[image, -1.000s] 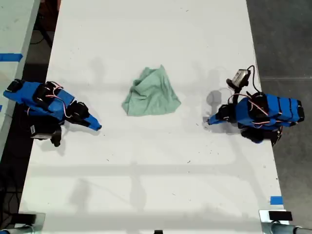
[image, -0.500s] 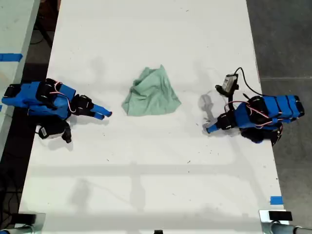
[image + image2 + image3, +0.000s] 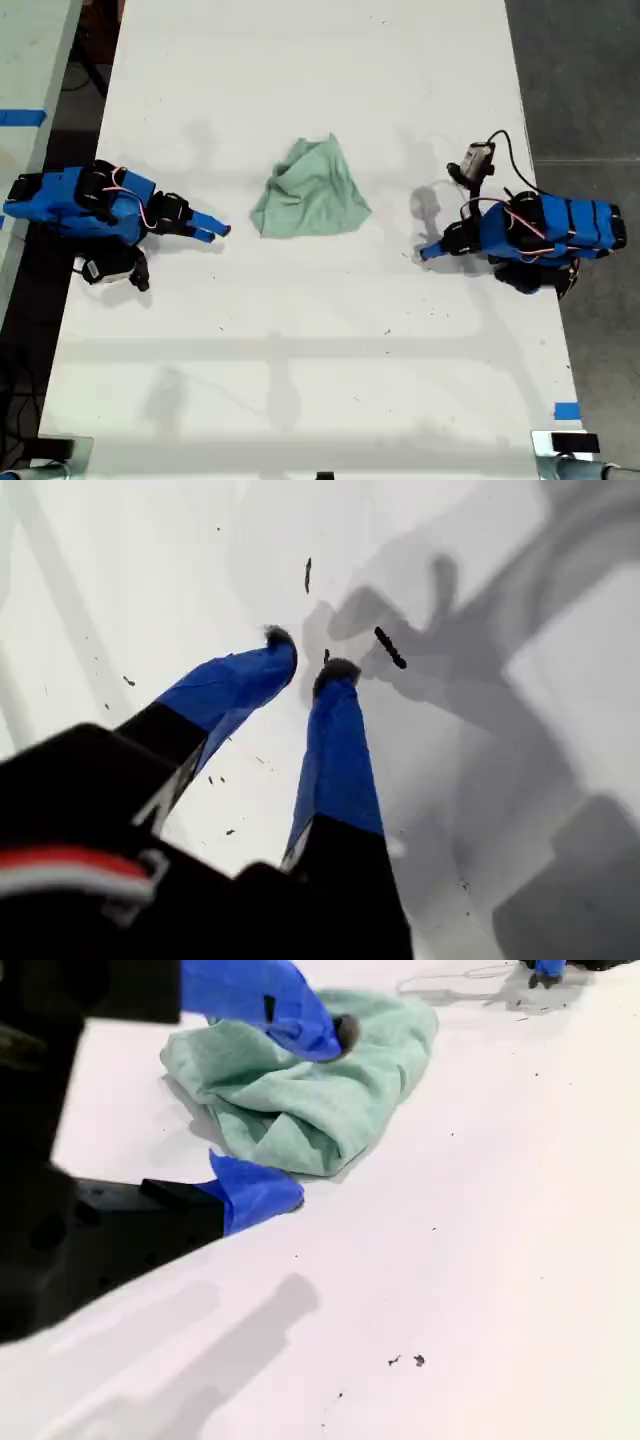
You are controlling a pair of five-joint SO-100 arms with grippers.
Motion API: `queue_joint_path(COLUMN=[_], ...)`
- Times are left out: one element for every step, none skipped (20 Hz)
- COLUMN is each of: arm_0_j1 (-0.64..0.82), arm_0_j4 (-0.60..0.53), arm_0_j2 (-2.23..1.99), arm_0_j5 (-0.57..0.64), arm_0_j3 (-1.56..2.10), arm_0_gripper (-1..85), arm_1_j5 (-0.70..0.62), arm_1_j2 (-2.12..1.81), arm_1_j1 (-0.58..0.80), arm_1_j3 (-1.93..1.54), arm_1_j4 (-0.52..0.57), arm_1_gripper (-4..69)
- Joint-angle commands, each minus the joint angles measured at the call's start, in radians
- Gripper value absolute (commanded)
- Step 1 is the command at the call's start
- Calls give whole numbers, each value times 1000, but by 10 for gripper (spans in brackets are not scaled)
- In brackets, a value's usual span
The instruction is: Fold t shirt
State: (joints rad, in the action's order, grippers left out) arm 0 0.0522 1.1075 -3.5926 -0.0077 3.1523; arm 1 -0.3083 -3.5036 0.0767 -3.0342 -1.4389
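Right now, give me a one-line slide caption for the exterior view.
Crumpled t shirt on a white table, flanked by two blue arms, neither touching it.

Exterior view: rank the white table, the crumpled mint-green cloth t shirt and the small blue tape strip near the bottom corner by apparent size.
1. White table, by far the largest.
2. Crumpled mint-green cloth t shirt.
3. Small blue tape strip, at the exterior view's bottom right.

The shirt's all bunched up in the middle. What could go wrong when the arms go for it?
The t shirt lies crumpled, so my second gripper, open beside it, might pinch several layers and drag the heap. My first gripper points at bare table, farther off, and may grab late.
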Motion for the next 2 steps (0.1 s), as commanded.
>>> queue_joint_path(arm_0_j1=[12,12], arm_0_j4=[2,2], arm_0_j2=[-9,-9], arm_0_j5=[8,8], arm_0_j3=[-12,-12], arm_0_gripper=[201,201], arm_1_j5=[3,3], arm_1_j2=[-5,-5], arm_1_j1=[-8,-8], arm_1_j3=[-35,-35], arm_1_j4=[29,29], arm_1_gripper=[76,76])
